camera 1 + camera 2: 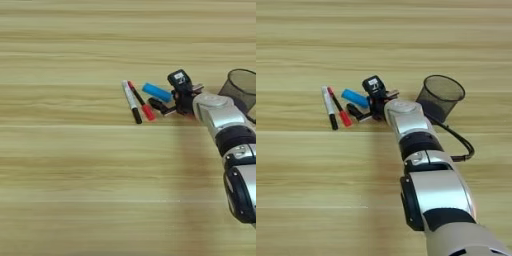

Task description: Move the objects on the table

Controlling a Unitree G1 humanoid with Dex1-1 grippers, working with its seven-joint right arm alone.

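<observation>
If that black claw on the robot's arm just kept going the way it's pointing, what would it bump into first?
Probably the red pen. The right gripper points left across the table, its lower finger just short of the pen's red end, with the white marker right behind. The blue block lies slightly beyond that line, though depth is unclear.

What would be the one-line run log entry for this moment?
right claw: beside blue block | white marker, red pen: on table | mesh cup: right

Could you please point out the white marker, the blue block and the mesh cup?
White marker with black cap (131, 101): left eye view, mid-barrel.
Short bright-blue oblong block (157, 92): left eye view, middle.
Black mesh cup (442, 95): right eye view, wall.
</observation>
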